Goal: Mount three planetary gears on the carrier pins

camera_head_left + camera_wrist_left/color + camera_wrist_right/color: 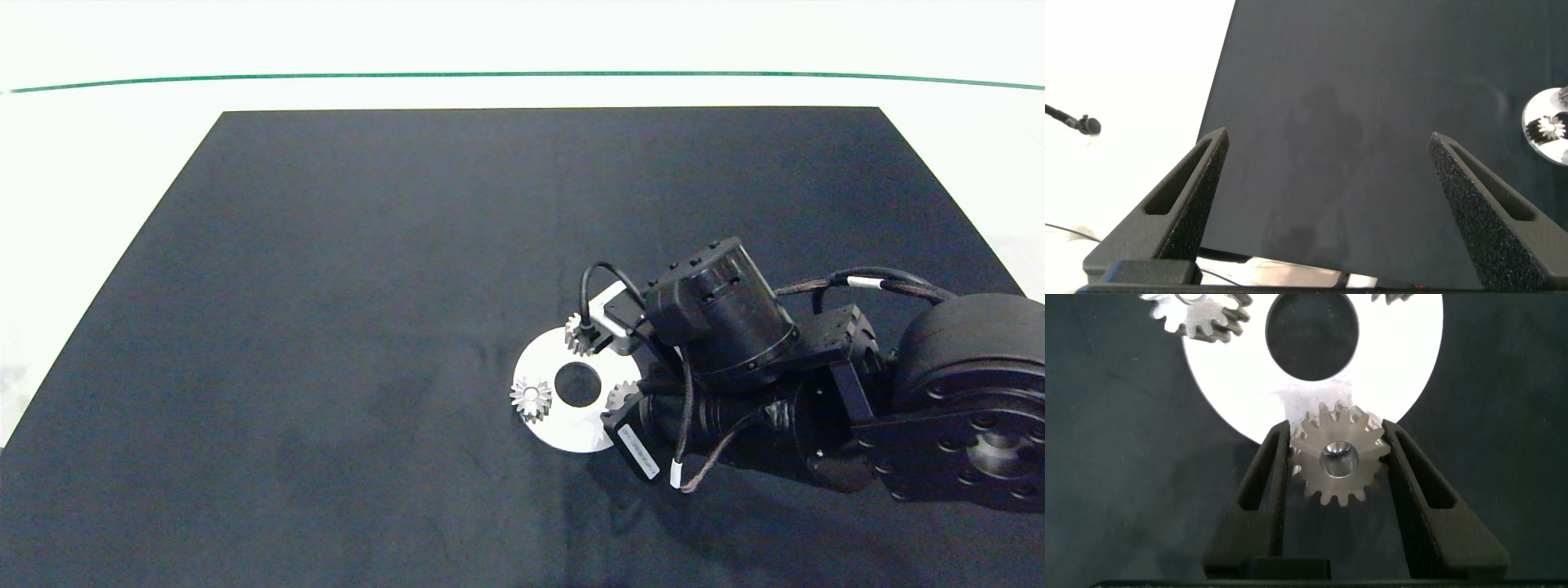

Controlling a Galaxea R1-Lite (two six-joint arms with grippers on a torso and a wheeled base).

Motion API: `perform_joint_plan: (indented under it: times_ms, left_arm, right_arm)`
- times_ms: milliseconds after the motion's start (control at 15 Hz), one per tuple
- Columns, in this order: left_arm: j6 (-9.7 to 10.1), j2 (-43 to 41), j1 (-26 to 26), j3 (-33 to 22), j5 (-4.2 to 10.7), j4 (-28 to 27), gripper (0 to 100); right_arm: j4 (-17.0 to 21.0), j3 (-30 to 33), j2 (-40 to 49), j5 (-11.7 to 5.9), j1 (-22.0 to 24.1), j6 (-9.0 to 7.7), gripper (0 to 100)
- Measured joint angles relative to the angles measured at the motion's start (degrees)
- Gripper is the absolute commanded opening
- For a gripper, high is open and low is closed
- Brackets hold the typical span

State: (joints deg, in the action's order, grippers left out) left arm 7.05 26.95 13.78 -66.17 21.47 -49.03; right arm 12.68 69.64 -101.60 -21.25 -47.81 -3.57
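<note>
Planetary gear (pixel 1337 455) number three sits clamped in our right gripper (pixel 1337 461) at the carrier disc's (pixel 545 353) right edge, and may jam if tilted over its pin, while our left gripper (pixel 1327 196) gapes idle.

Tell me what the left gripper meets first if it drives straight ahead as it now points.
Probably just bare black mat: the open left gripper aims at it; the white disc lies off to the side.
</note>
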Motion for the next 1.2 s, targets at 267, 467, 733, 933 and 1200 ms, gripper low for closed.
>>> perform_joint_plan:
  times_ms: [267, 467, 733, 933, 1200]
  left_arm:
    - [0.0, 0.0, 0.0, -0.1, 0.0, 0.0, 100]
    - [0.02, 0.0, 0.1, -0.2, 0.0, 0.0, 100]
    - [0.02, 0.0, 0.2, -0.5, 0.0, -0.1, 100]
    - [0.02, 0.2, 0.2, -0.8, 0.0, -0.1, 100]
    - [0.02, 0.1, 0.2, -0.8, 0.0, -0.5, 100]
  right_arm:
    - [-0.2, 0.0, -0.1, 0.37, 0.1, 0.16, 4]
    - [-0.2, -0.2, -0.3, 0.48, 0.2, 0.18, 4]
    - [-0.2, -0.5, -0.6, 0.37, 0.2, 0.22, 100]
    - [-0.2, -0.8, -0.6, 0.33, 0.2, 0.2, 100]
    - [-0.1, -0.8, -0.5, 0.35, 0.2, 0.18, 100]
